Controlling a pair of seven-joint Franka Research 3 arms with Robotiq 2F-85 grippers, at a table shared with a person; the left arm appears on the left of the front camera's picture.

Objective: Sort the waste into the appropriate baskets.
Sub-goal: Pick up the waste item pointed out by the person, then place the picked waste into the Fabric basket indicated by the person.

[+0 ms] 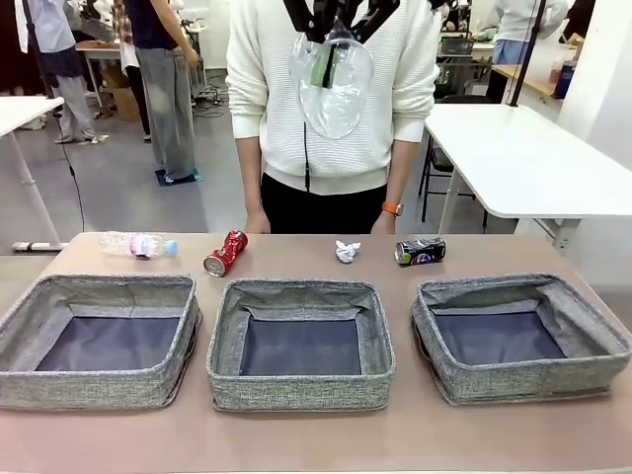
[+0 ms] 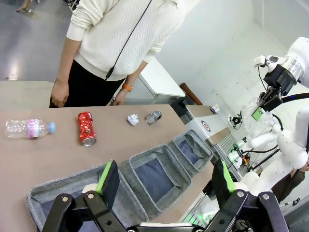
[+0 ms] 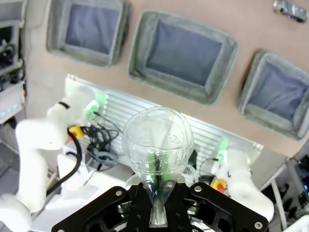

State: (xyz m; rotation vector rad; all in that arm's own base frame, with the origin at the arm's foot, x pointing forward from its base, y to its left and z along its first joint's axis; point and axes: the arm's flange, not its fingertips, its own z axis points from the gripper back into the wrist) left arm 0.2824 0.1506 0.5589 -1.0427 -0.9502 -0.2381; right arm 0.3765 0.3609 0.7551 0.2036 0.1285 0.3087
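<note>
Along the far side of the table lie a blue-capped clear bottle (image 1: 138, 244), a crushed red can (image 1: 225, 253), a white paper wad (image 1: 347, 251) and a dark can (image 1: 420, 251). In front of them stand three grey woven baskets: left (image 1: 89, 387), middle (image 1: 296, 390) and right (image 1: 513, 380). My right gripper (image 1: 336, 25) hangs high over the middle, shut on a clear plastic cup; the right wrist view shows that cup against the robot's base and rail, with the baskets beyond it. My left gripper (image 2: 164, 186) is open, holding nothing, above the left basket's near wall (image 2: 36, 198).
A person in a white sweater (image 1: 331, 118) stands at the far edge, hands (image 1: 259, 223) low by the table. A white table (image 1: 533, 163) stands behind at the right. The robot's base and cables (image 3: 96, 140) lie below the held cup.
</note>
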